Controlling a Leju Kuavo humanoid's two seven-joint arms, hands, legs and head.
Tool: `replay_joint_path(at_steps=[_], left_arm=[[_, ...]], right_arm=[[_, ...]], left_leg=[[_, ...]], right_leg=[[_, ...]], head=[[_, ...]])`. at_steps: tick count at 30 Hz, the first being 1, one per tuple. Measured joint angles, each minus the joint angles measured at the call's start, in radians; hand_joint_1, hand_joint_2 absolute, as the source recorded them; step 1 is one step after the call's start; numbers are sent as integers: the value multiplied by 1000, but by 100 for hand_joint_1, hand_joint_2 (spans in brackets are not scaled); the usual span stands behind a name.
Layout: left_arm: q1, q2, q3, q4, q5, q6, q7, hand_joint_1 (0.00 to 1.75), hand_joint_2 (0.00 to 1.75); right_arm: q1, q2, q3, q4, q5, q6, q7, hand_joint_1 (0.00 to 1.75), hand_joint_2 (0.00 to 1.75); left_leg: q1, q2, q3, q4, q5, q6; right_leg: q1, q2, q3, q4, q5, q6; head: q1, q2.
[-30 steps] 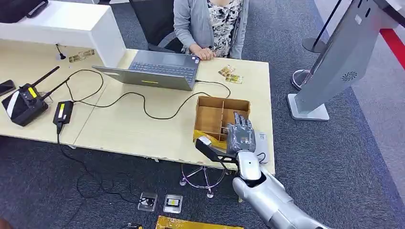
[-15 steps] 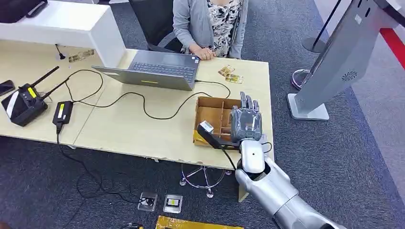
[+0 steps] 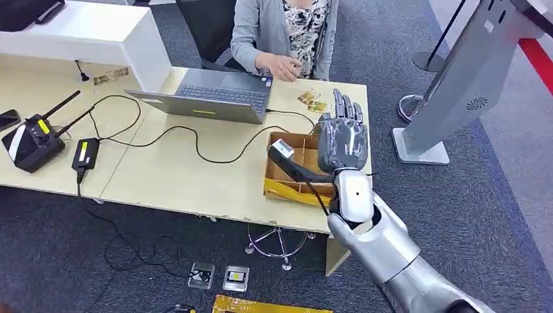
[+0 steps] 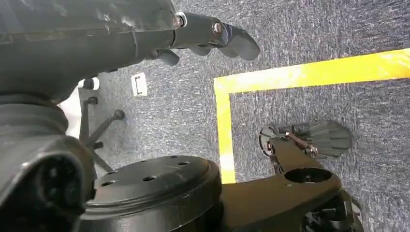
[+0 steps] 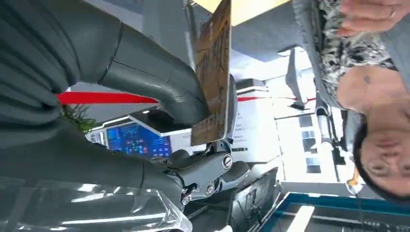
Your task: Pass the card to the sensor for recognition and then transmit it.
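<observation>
— So where is the card point(image 5: 212, 72) right now?

— Pinched in the right robot hand point(image 3: 342, 145), thumb against a finger, with the other fingers spread upright. The hand is raised above the cardboard box point(image 3: 297, 171) at the right end of the worktop point(image 3: 195, 176).

— How will it handle?

— My guess: light, thin and stiff, with a smooth face that could slide if the pinch loosens. The thumb tip presses near one end and the other end sticks out; that free end looks like the part to offer a sensor.

— And the left robot hand point(image 4: 212, 37)?

— Hanging over the carpet by a yellow floor line point(image 4: 309, 75), fingers extended with nothing in them.

— Room to move?

— Open carpet lies to the right, toward the slanted grey kiosk point(image 3: 466, 81). The box walls sit below the hand. A person point(image 3: 287, 29) sits across the worktop behind the laptop point(image 3: 215, 98), so a swing forward looks tighter than one to the right.
</observation>
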Motion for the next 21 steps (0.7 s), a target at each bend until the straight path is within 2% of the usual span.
replay_joint_path(at_steps=[5,9,20,21], left_arm=[[-2,0,0,0,6,8,-1,0,0],[-8,0,0,0,3,4,2,0,0],[-13,0,0,0,3,12,9,0,0],[-13,0,0,0,3,12,9,0,0]], right_arm=[[-34,36,11,42,-59,-60,-48,175,175],[-77,71,23,130,-95,-113,-69,175,175],[-115,114,43,270,-110,-130,-83,175,175],[-116,117,45,279,-110,-131,-84,7,175]], left_leg=[[0,0,0,0,0,0],[0,0,0,0,0,0],[0,0,0,0,0,0],[0,0,0,0,0,0]], right_leg=[[0,0,0,0,0,0],[0,0,0,0,0,0],[0,0,0,0,0,0],[0,0,0,0,0,0]], head=[[0,0],[0,0],[0,0],[0,0]])
